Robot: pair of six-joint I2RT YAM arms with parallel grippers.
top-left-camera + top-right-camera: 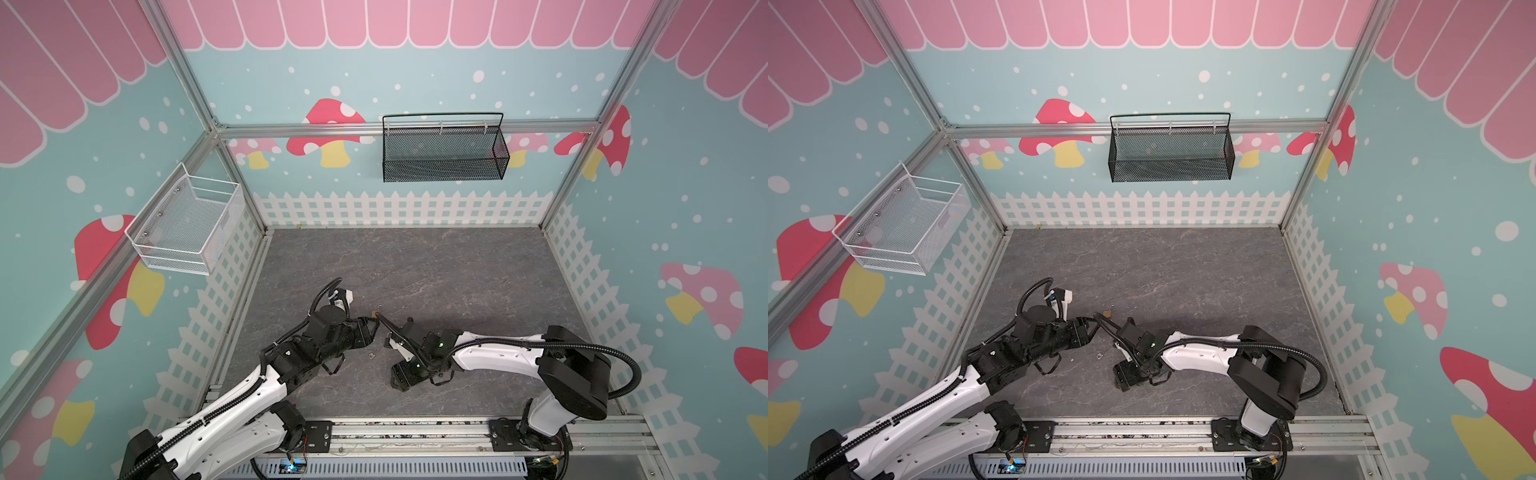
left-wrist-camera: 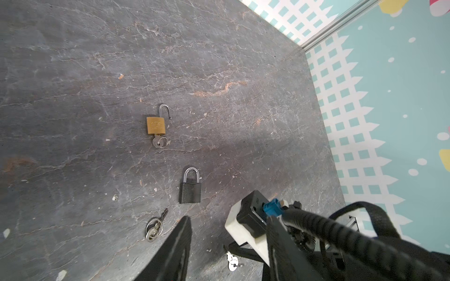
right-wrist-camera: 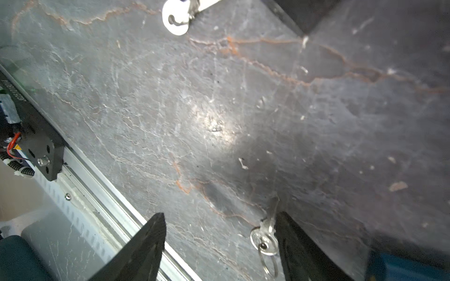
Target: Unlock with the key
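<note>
The left tool [image 1: 372, 326] and right tool [image 3: 220, 215] both gape empty. The key [image 3: 265, 237], lower right, lies beside one finger [image 3: 292, 243]; closing off-centre could flick it across the bench [image 3: 219, 109].

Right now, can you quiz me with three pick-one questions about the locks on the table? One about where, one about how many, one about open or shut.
1. Where is the key of the brass padlock?
A) lying far from it B) stuck in its keyhole C) lying on top of it
2. How many padlocks lie on the table?
A) one B) four C) two
3. How is the shackle of the black padlock?
A) shut B) swung open C) missing

Answers:
1 B, the key pokes out of the brass body's bottom.
2 C, only the brass one and the black one show.
3 A, both shackle legs sit in the black body.
</note>
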